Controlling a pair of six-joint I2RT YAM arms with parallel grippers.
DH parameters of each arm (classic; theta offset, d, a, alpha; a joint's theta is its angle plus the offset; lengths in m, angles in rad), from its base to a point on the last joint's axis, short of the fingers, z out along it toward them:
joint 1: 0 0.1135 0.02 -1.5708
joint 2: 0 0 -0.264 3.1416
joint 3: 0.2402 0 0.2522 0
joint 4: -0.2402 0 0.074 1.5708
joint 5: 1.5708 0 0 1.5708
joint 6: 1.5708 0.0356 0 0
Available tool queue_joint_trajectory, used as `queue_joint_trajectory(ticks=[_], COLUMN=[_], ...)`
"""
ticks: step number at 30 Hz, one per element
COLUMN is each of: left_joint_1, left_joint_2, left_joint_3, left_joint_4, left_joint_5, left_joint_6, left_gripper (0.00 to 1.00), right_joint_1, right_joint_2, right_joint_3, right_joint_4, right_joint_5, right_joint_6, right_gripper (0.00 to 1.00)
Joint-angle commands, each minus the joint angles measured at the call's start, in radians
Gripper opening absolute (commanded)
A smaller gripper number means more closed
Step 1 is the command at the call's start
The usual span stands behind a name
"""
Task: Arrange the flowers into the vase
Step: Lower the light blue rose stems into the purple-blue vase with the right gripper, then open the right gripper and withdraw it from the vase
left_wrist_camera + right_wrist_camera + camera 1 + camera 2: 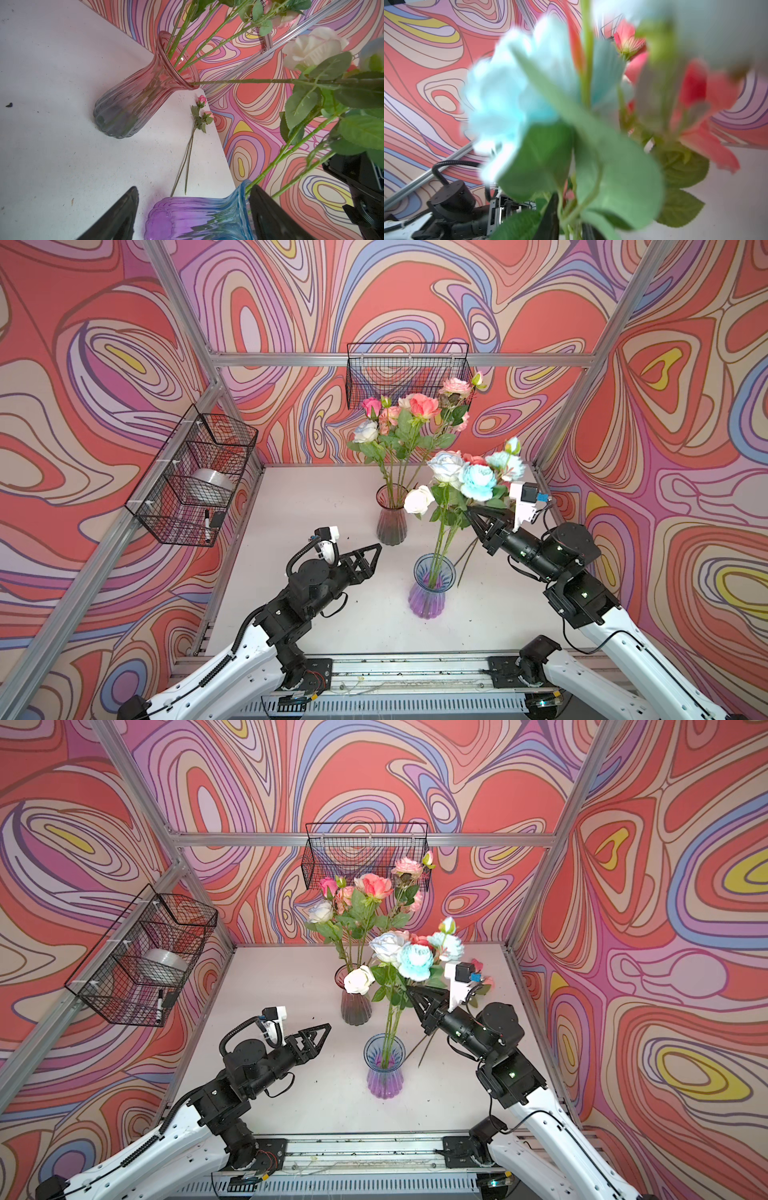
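Note:
A blue-and-purple glass vase [432, 593] [384, 1073] [197, 218] stands in mid-table holding several flowers with pale blue [478, 481] and white [417, 499] heads. My right gripper [469, 510] [409, 990] [569, 218] is among their stems below the heads. Its jaws stand narrowly open with green stems between them, and leaves blur that wrist view. Behind, a pink-grey vase [390, 522] [141, 93] holds several pink, coral and white flowers [419, 406]. A thin sprig with pink buds [199, 116] lies on the table. My left gripper [376, 549] [193, 191] hovers open, left of the blue vase.
A black wire basket [195, 477] on the left wall holds a tape roll [212, 485] and a marker [206, 524]. Another wire basket [407, 373] hangs on the back wall behind the rear bouquet. Aluminium frame posts [232, 414] and patterned walls enclose the white table [311, 497].

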Motion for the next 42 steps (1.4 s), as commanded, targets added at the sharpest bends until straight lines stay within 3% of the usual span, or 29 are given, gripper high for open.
queue_joint_trajectory(ticks=[1, 10, 18, 22, 29, 35, 42], left_joint_1=[0.003, 0.003, 0.005, 0.003, 0.003, 0.004, 0.004], left_joint_2=[0.027, 0.077, 0.061, 0.052, 0.036, 0.007, -0.028], left_joint_3=[-0.015, -0.051, -0.117, -0.138, -0.169, -0.176, -0.17], left_joint_4=[0.063, 0.135, 0.187, 0.203, 0.223, 0.209, 0.122], left_joint_5=[-0.006, 0.019, 0.019, 0.014, 0.013, 0.002, -0.001], left_joint_6=[-0.027, -0.06, -0.086, -0.088, -0.087, -0.08, -0.077], left_gripper=[0.84, 0.84, 0.83, 0.83, 0.84, 0.84, 0.83], right_joint_1=[0.021, 0.045, 0.045, 0.046, 0.046, 0.045, 0.044], right_joint_2=[0.02, -0.024, -0.052, -0.082, -0.18, -0.172, -0.098], right_joint_3=[0.012, -0.024, -0.038, -0.047, -0.103, -0.082, -0.087], right_joint_4=[-0.069, -0.192, -0.327, -0.401, -0.453, -0.529, -0.652], right_joint_5=[-0.068, -0.031, -0.043, -0.043, 0.073, 0.11, 0.364], right_joint_6=[-0.012, -0.04, -0.041, -0.059, -0.013, 0.013, 0.121], right_gripper=[0.24, 0.26, 0.34, 0.43, 0.49, 0.52, 0.53])
